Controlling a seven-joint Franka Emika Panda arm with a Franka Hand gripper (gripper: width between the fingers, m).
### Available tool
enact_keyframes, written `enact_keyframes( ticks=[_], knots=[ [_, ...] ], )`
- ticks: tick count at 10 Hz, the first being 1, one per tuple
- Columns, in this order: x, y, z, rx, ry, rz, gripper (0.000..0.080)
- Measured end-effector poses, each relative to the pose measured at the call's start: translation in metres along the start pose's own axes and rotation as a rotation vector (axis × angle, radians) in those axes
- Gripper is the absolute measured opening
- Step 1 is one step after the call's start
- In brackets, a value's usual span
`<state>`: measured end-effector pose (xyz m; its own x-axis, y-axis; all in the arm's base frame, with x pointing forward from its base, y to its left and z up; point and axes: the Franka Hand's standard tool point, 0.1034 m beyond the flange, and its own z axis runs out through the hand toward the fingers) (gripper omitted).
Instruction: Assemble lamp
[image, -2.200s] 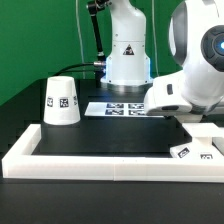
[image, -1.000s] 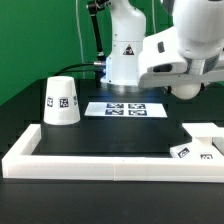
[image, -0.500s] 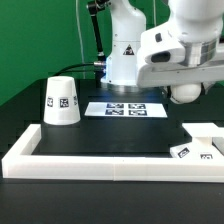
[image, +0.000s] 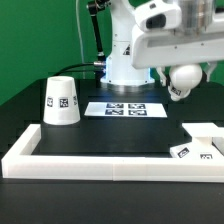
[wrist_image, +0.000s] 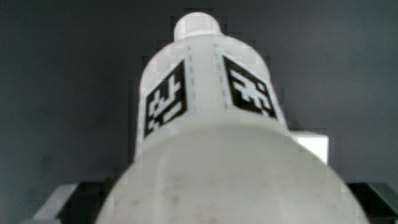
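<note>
Shade (image: 60, 100) stands at the exterior view's left. Further right the gripper (image: 178, 68) hangs high, jaws clamped on the bulb (image: 182, 82). The base (image: 200, 148) lies below; lowering the bulb squarely onto it looks next.

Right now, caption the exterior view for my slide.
The gripper holds the bulb above the table; the shade stands at the exterior view's left.
</note>
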<state>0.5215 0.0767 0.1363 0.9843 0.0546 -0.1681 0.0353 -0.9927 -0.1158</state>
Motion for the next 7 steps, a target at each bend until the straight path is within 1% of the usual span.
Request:
enact_keyframes(
  ticks=[1,3,4,5,6,7],
  knots=[
    [0.006,0.001,-0.002,-0.006,0.082,0.001,0.0576],
    [0.006,0.005,0.001,-0.023,0.228,0.0,0.0576],
    [0.01,0.006,0.001,-0.03,0.291,-0.001,0.0576],
    [0.013,0.008,0.0,-0.04,0.381,-0.002,0.0576],
    [0.017,0.009,-0.004,-0.047,0.434,-0.013,0.0576],
    [0.023,0.009,-0.014,-0.049,0.468,-0.018,0.0576]
  ],
)
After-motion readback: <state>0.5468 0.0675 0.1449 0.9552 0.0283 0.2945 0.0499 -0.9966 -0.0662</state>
